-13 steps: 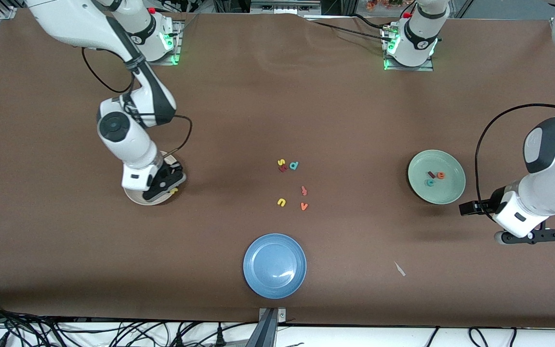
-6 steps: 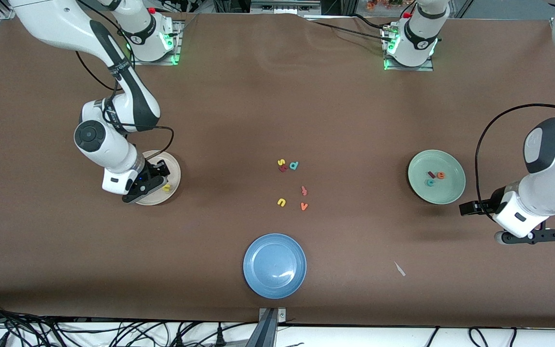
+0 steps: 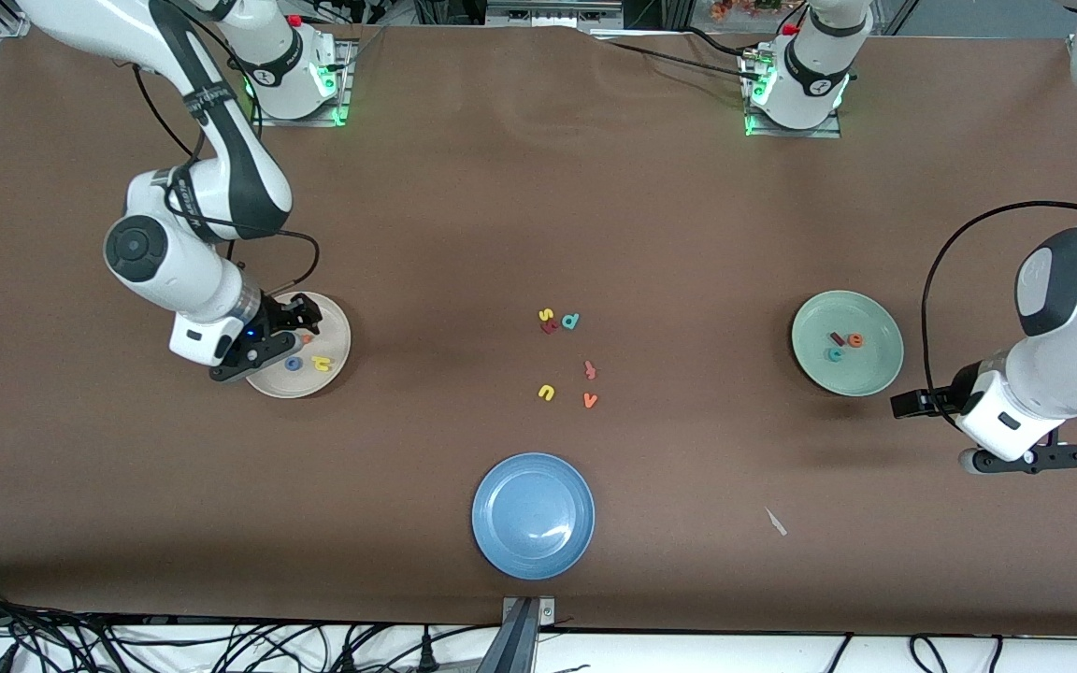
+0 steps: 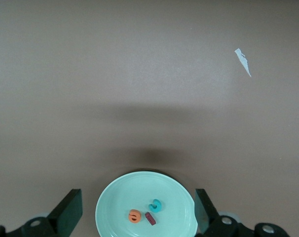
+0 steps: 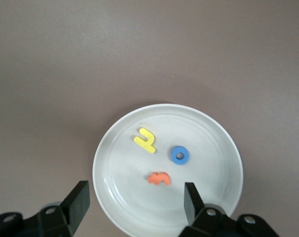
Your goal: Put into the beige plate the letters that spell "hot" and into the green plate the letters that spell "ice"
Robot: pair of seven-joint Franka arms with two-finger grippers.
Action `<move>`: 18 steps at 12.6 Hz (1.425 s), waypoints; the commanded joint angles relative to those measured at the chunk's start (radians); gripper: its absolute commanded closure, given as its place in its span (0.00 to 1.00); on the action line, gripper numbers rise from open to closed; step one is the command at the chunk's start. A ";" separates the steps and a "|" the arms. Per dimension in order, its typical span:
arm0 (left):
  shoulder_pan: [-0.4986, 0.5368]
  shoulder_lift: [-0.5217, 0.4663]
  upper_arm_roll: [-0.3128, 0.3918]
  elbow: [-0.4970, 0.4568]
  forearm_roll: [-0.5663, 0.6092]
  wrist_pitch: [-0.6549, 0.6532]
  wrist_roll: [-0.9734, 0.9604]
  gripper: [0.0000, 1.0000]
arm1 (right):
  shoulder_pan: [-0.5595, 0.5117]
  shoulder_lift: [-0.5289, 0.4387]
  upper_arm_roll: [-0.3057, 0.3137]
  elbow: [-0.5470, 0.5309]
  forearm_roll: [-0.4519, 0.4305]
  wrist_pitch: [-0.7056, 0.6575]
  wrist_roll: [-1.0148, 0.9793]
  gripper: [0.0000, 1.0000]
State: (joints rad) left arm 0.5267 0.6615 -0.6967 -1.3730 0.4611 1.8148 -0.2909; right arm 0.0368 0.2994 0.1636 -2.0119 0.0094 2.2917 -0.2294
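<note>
Front view: the right tool hangs over the edge of the beige plate that lies toward the right arm's end of the worktop, its arm bent down steeply from the base. The blue o and yellow h lie in that plate; the orange t is largely masked by the tool here. The green plate lies toward the left arm's end, carrying the dark red i, orange e and teal c. The left tool waits over bare worktop at about 5 o'clock from the green plate, pointing almost straight down. Spare letters sit mid-worktop, the blue plate nearer the camera. Left wrist view: the left tool stands wide and empty; the green plate holds all three "ice" letters. Right wrist view: the right tool stands wide, gripping nothing; the beige plate holds the h at about 10 o'clock, the o at about 2 o'clock and the orange t at about 6 o'clock of the plate's centre. Judgement: both words appear sorted and the last release done; the next move calls only for lifting the right arm clear without brushing the plate.
</note>
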 commanded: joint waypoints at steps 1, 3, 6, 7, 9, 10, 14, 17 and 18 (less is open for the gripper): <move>-0.008 -0.007 0.010 0.014 -0.021 -0.019 0.019 0.00 | 0.000 -0.066 -0.009 0.072 0.026 -0.185 0.038 0.15; -0.008 -0.008 0.010 0.014 -0.021 -0.019 0.019 0.00 | 0.000 -0.117 -0.013 0.140 0.026 -0.337 0.083 0.15; -0.008 -0.011 0.008 0.014 -0.022 -0.019 0.018 0.00 | 0.002 -0.184 -0.036 0.254 0.026 -0.553 0.105 0.15; -0.008 -0.010 0.008 0.014 -0.022 -0.019 0.018 0.00 | 0.002 -0.210 -0.039 0.289 0.026 -0.620 0.119 0.15; -0.008 -0.010 0.008 0.014 -0.022 -0.020 0.018 0.00 | 0.006 -0.258 -0.042 0.347 0.024 -0.739 0.172 0.15; -0.008 -0.010 0.008 0.014 -0.022 -0.020 0.018 0.00 | 0.008 -0.278 -0.042 0.357 0.023 -0.770 0.202 0.15; -0.008 -0.010 0.008 0.014 -0.022 -0.019 0.018 0.00 | 0.095 -0.299 -0.158 0.358 0.017 -0.779 0.222 0.10; -0.008 -0.010 0.008 0.014 -0.022 -0.019 0.018 0.00 | 0.098 -0.298 -0.176 0.361 0.006 -0.779 0.217 0.00; -0.008 -0.010 0.008 0.014 -0.022 -0.019 0.018 0.00 | 0.098 -0.295 -0.176 0.378 -0.018 -0.779 0.217 0.00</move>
State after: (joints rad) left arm 0.5259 0.6615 -0.6967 -1.3721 0.4611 1.8148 -0.2909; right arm 0.1178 0.0041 -0.0001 -1.6597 0.0089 1.5265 -0.0192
